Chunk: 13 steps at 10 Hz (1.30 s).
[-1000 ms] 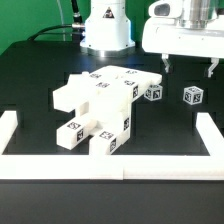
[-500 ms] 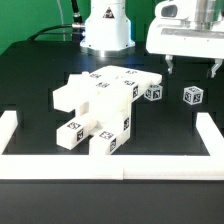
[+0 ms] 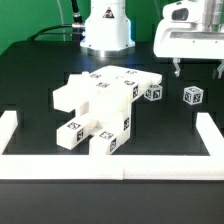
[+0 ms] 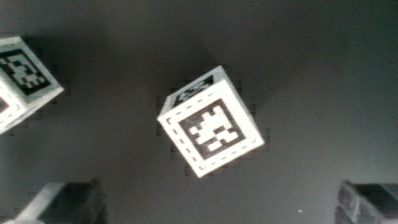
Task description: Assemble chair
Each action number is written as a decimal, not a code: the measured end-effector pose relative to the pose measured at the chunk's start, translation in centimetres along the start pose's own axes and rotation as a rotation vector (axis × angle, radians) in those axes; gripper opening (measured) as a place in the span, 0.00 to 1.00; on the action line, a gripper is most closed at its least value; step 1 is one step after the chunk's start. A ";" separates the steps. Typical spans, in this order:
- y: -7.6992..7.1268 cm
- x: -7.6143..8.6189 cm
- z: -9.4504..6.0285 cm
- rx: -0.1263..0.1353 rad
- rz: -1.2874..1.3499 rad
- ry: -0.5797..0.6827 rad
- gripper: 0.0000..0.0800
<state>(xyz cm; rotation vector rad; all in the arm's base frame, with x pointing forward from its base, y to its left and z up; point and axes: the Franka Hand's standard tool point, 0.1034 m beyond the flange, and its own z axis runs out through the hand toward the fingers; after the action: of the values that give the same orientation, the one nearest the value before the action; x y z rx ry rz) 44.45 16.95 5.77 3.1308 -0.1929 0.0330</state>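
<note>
So the chair (image 3: 100,110) was sitting roughly mid-counter, a chunky white lump of plates and bars already stuck together, lying low on the black counter (image 3: 40,70). Markings-wise it was all square black-and-white tags stuck on the faces, and in the exterior view they were too small to make out the patterns.

Two small loose blocks were parked just past it, toward the exterior view's right. The nearer block (image 3: 152,92) was right beside the chair's far right corner, and the other block (image 3: 192,96) sat apart from it, further right. Each showed a tag on the face toward the camera.

The arm (image 3: 195,35) hung above that right-hand block with the jaws released, spread wide with nothing between them and clear of the counter. From the wrist view you got a tilted block (image 4: 214,135) dead centre with a crisp blocky tag on top, the two dark fingers (image 4: 63,205) blurry at the picture's edge on either side of it, not touching it. Another tagged part (image 4: 22,80) peeked in at the side.

White border rails (image 3: 110,162) fenced the near edge and both sides, and the robot base (image 3: 105,25) stood at the far end.
</note>
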 end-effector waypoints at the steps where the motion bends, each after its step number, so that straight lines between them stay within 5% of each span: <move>1: 0.0 0.0 0.0 0.000 0.000 0.000 0.81; 6: 0.4 0.8 2.1 -0.016 -0.079 0.004 0.81; 13: 0.3 -0.2 3.7 -0.027 -0.086 0.002 0.81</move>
<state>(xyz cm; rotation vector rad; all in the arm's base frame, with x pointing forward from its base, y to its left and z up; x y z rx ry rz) 44.31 16.60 2.08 3.1085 -0.0578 0.0331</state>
